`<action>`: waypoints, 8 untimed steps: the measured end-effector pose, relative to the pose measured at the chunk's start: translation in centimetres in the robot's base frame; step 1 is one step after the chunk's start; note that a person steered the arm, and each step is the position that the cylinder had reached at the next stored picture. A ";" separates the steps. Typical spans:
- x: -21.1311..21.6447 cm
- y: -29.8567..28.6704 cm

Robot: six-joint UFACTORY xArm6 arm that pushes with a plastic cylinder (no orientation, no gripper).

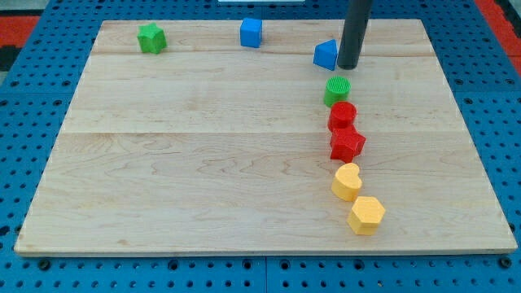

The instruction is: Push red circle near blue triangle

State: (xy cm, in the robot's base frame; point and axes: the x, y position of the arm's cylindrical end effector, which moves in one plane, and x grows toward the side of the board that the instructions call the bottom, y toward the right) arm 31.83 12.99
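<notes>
Rod comes down from the view's top, my tip (348,65) on the wooden worktop (203,163), just right of the blue triangle (326,54), about touching it. No gripper on this arm, so nothing to open or close. Red circle (342,115) sits below the triangle, with the green circle (337,89) between them and touching the red one. Red star-like block (347,144) sits right under the red circle, touching. Yellow heart (347,181) and yellow hexagon (366,215) lower down. Blue cube (251,32) at top centre, green star (151,38) at top left. No readable writing or labels anywhere.
</notes>
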 end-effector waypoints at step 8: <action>4.2 0.6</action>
State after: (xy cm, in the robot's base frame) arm 36.04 13.59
